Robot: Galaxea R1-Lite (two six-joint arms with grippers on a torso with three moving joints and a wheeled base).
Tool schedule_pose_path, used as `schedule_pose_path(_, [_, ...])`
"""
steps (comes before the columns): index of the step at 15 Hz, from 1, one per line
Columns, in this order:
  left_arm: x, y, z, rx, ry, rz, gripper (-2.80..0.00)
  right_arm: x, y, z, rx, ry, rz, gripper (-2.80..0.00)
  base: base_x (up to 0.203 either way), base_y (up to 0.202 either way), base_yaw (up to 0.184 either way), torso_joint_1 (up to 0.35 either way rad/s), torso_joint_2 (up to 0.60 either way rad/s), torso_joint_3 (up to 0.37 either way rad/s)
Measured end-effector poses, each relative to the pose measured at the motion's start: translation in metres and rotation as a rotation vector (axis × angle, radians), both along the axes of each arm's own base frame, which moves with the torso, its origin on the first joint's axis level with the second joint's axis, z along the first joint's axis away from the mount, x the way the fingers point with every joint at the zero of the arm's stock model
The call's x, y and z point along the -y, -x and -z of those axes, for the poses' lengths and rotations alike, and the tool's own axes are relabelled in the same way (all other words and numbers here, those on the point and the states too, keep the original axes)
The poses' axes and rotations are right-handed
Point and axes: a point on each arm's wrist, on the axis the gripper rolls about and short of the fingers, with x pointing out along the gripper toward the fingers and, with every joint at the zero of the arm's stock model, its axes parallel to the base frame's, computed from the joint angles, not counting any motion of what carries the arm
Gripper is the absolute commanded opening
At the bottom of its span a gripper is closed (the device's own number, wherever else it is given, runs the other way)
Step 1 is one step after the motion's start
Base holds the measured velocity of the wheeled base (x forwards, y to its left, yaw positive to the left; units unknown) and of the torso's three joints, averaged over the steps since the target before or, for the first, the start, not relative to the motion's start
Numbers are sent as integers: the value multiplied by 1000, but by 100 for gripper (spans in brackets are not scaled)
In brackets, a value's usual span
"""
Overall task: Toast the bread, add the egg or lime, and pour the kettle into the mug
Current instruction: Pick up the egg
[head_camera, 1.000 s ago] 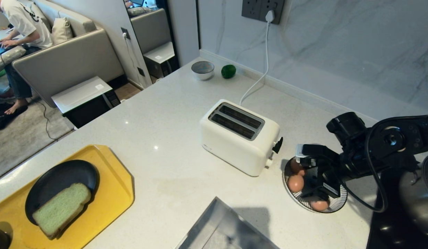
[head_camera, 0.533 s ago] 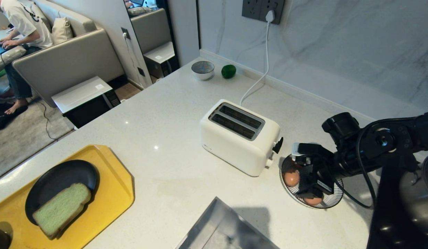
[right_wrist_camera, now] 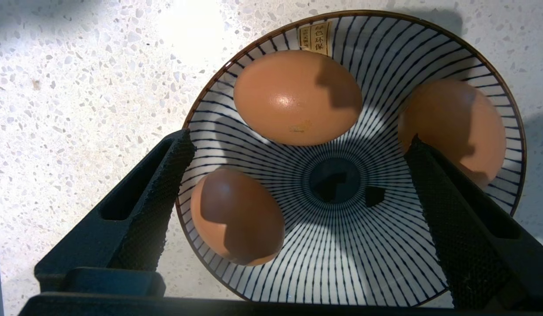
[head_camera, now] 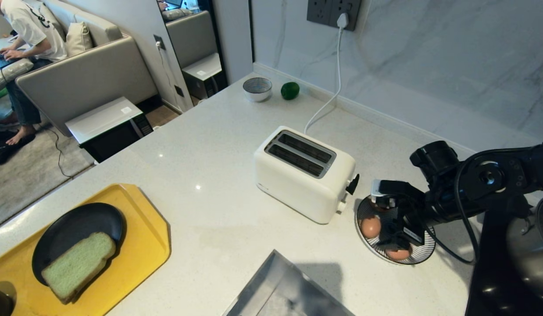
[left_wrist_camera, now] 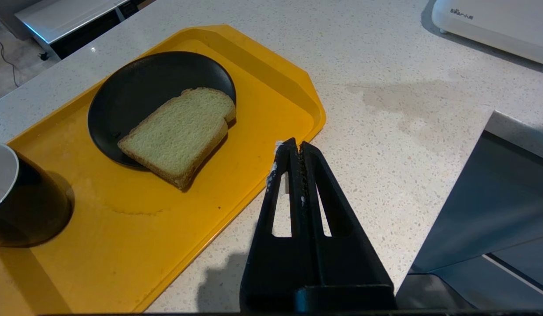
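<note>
Head view: right gripper point(head_camera: 392, 224) hangs over the striped bowl point(head_camera: 423, 256) of eggs beside the toaster point(head_camera: 304, 173); bread point(head_camera: 77, 265) lies on the black plate point(head_camera: 74, 224), lime point(head_camera: 290, 90) sits far back by the wall. Left wrist view: left gripper point(left_wrist_camera: 293, 151) pressed together, just off the yellow tray point(left_wrist_camera: 262, 92); possibly the mug point(left_wrist_camera: 17, 197) at the tray's end. Right wrist view: fingers point(right_wrist_camera: 166, 175) spread wide above three eggs, gripping nothing.
</note>
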Motion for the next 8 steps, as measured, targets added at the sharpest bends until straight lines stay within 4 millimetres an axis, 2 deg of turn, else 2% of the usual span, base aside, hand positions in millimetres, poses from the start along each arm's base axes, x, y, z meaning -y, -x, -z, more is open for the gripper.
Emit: schedule_pose_path(8, [0, 0, 0, 0, 1, 0, -280, -4, 0, 0, 2, 1, -12, 0, 0, 0, 0, 0, 0, 0])
